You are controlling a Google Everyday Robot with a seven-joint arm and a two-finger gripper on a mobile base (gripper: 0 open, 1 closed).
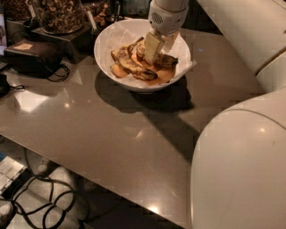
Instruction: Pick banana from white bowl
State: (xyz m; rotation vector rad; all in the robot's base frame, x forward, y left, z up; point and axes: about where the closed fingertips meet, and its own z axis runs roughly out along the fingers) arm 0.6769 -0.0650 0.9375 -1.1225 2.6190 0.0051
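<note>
Banana (134, 66), blotched brown-black with 1 dark end, lies in the white bowl (105, 39) on the far side of the bench (111, 134). We see the gripper (156, 57) lowered into the bowl just right of it; whether it is closed on anything we cannot tell. A glass jar of nuts (58, 13) stands far left.

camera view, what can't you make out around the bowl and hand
In the camera view:
- banana: any contact with the hand, down in the white bowl, is covered by the hand.
- jar of nuts: top cut off by the upper edge.
</note>
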